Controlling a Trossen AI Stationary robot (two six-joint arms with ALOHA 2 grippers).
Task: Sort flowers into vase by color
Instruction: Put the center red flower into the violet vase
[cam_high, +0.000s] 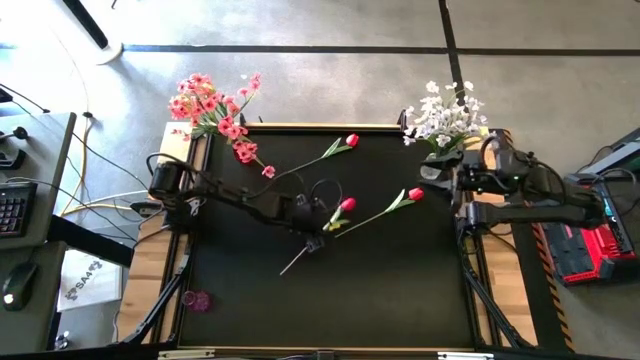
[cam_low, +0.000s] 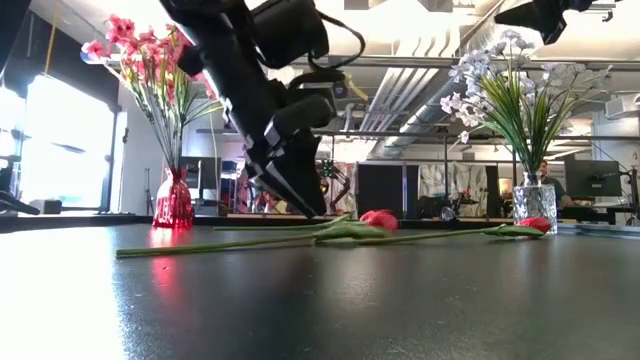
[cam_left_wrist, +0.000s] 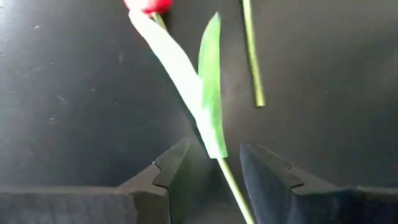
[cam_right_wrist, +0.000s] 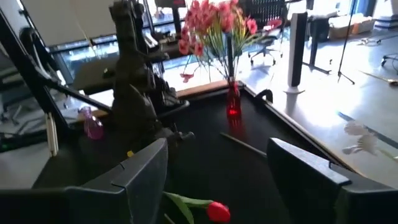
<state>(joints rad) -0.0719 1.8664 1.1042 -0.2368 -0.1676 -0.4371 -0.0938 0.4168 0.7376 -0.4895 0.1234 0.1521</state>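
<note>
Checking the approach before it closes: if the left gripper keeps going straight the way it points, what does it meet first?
The left gripper, open, already straddles the middle tulip's stem. Straight on, it would likely meet that tulip's leaf, then its red bud; depth is unclear.

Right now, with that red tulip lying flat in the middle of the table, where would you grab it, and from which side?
Grip the middle red tulip on its thin bare stem, below the leaf, coming straight down from above. It lies flat, so only its sides offer purchase. The left gripper already has its open fingers astride it.
</note>
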